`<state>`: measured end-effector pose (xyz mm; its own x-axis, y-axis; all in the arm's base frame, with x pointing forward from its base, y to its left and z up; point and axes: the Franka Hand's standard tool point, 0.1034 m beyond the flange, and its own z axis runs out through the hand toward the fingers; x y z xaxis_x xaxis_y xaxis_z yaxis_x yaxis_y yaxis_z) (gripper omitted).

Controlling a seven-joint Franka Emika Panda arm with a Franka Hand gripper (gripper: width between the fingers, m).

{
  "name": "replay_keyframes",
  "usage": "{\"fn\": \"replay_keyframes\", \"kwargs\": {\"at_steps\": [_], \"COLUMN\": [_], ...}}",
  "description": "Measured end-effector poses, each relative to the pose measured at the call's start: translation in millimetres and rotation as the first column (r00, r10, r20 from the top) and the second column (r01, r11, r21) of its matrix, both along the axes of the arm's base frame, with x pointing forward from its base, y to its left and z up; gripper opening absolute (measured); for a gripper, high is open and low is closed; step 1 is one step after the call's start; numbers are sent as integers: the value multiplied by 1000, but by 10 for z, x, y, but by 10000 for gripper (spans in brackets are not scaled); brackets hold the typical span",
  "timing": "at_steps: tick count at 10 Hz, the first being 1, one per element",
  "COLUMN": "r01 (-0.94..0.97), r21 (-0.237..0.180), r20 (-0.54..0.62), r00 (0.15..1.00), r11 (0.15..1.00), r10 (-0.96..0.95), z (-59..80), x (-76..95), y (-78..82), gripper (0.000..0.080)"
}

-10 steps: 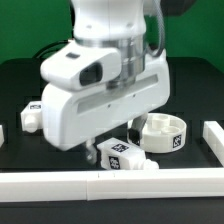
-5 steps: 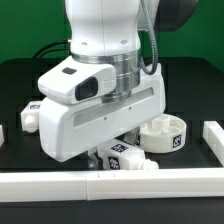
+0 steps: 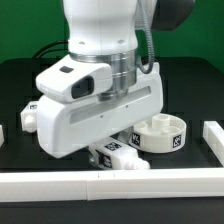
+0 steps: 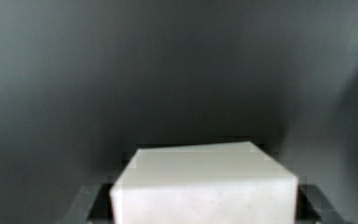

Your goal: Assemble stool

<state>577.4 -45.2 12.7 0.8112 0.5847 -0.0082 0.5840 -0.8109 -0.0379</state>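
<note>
The round white seat (image 3: 162, 133) with sockets and a tag sits on the black table at the exterior view's right. A white tagged leg (image 3: 117, 156) lies just in front of it, near the front rail. My gripper (image 3: 100, 151) reaches down onto that leg's left end, with its fingers mostly hidden under the big white hand. In the wrist view the leg (image 4: 202, 180) fills the space between the two dark jaws of the gripper (image 4: 206, 208), which press on both its sides. Another leg (image 3: 30, 113) lies at the far left.
A long white rail (image 3: 60, 184) runs along the front edge, with white end blocks at the left and at the right (image 3: 213, 138). The arm's body hides the middle of the table. Black cables lie at the back left.
The hand has moved down and closed on the leg. The leg has shifted slightly toward the exterior view's left. The seat and the far-left leg have not moved.
</note>
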Motion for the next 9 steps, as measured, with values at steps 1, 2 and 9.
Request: {"fn": "replay_keyframes", "kwargs": {"at_steps": [1,2,9], "r01": [13,25,121], "r21": [-9,-18,-5], "r20": [-13,-16,-9], "r00": [1000,1000,993], "r11": [1000,1000,993], "r10": [-13,-25,-121], "z": [22,13,24], "x": [-124,-250,-381], "y": [-99,-189,-269], "gripper": [338,338,539]}}
